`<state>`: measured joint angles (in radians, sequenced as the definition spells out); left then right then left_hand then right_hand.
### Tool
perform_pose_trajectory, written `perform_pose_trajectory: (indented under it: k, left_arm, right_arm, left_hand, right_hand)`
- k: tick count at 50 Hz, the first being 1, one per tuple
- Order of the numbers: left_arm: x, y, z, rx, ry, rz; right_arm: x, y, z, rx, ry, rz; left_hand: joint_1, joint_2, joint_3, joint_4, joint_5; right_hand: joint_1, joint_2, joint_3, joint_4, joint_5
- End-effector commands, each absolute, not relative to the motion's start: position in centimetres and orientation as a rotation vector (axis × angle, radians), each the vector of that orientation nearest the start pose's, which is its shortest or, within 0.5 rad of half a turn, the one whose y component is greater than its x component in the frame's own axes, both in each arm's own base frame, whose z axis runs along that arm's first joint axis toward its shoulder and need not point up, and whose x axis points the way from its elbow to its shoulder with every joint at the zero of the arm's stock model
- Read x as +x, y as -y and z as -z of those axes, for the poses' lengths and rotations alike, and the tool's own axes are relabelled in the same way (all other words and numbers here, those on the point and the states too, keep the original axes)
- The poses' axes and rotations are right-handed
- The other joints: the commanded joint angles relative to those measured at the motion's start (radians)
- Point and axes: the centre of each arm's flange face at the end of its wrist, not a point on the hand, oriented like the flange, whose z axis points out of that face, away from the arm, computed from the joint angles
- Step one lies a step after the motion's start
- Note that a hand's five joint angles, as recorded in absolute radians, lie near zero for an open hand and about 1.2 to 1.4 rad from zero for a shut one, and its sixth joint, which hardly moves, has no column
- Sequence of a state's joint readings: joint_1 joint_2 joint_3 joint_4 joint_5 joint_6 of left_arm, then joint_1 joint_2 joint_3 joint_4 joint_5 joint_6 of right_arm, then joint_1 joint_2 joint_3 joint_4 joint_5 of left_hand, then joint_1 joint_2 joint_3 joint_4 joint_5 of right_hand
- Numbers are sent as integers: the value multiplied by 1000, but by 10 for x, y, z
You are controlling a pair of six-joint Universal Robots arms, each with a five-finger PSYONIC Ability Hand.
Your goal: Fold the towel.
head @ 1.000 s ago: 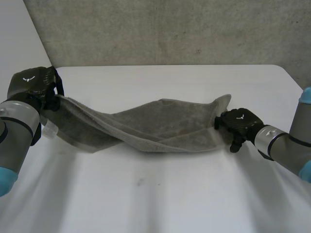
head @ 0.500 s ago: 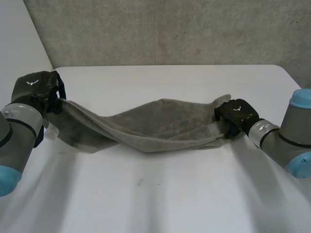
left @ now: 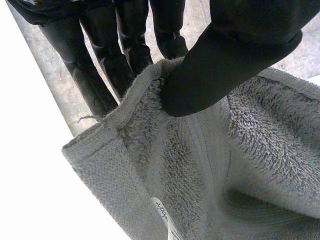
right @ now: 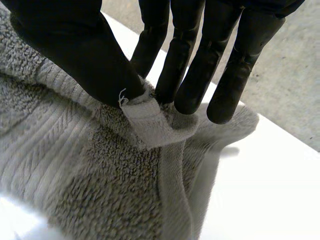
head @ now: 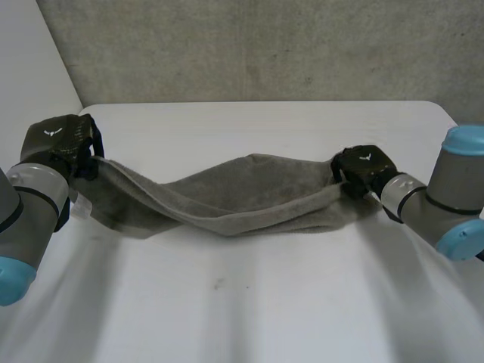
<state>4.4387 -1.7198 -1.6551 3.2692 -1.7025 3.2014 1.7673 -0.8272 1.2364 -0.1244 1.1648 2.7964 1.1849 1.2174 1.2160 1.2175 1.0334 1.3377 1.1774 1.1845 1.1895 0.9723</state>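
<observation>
A grey towel (head: 242, 198) hangs in a sagging band between my two hands above the white table (head: 249, 302). My left hand (head: 62, 142) holds its left end, lifted off the table. In the left wrist view the thumb (left: 235, 55) presses the towel's corner (left: 150, 150) against the fingers (left: 100, 65) behind it. My right hand (head: 361, 169) holds the right end. In the right wrist view its thumb (right: 85, 55) and fingers (right: 200, 70) pinch a folded corner of the towel (right: 150, 122) just above the table.
A grey floor shows beyond the table's far edge. A small white label (left: 165, 217) shows on the towel near my left hand.
My right hand has moved up and inward onto the towel's right corner and closed on it, lifting that end. My left hand has kept its grip and barely shifted.
</observation>
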Motion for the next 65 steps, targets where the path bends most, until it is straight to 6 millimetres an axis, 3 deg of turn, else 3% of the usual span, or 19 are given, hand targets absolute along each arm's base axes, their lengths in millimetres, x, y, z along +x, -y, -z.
perform_pose_trajectory:
  k: [1, 5, 7, 15, 25, 37, 65]
  left_arm:
    - [-203, 280, -249, 257, -2356, 2132]
    - [-204, 279, -249, 261, -2359, 2132]
    - [-204, 279, -248, 264, -2362, 2129]
    - [-205, 278, -248, 264, -2364, 2130]
    - [-205, 278, -247, 268, -2366, 2126]
    - [-206, 280, -242, 274, -2381, 2107]
    - [-207, 281, -237, 281, -2392, 2092]
  right_arm:
    - [242, 370, -172, -935, -2109, 1760]
    - [244, 362, -165, -950, -2149, 1683]
    - [244, 357, -150, -962, -2192, 1607]
    - [244, 358, -135, -1017, -2219, 1579]
    - [245, 361, -132, -1022, -2205, 1588]
    - [252, 376, -111, -1023, -2193, 1649]
    - [274, 385, -131, -1060, -2081, 1765]
  left_hand:
    - [211, 179, 180, 179, 188]
    - [211, 179, 180, 179, 188]
    - [211, 179, 180, 179, 188]
    - [211, 179, 180, 179, 188]
    - [211, 179, 180, 179, 188]
    - [211, 179, 180, 179, 188]
    - [211, 179, 180, 179, 188]
  right_hand:
    - [59, 219, 212, 207, 249]
    - [59, 219, 212, 207, 249]
    - [-478, -318, -325, -330, -287]
    - [-654, -493, -500, -505, -463]
    - [-624, -464, -471, -476, -434]
    - [-519, -358, -366, -371, -328]
    - [-525, -364, -371, -376, -334]
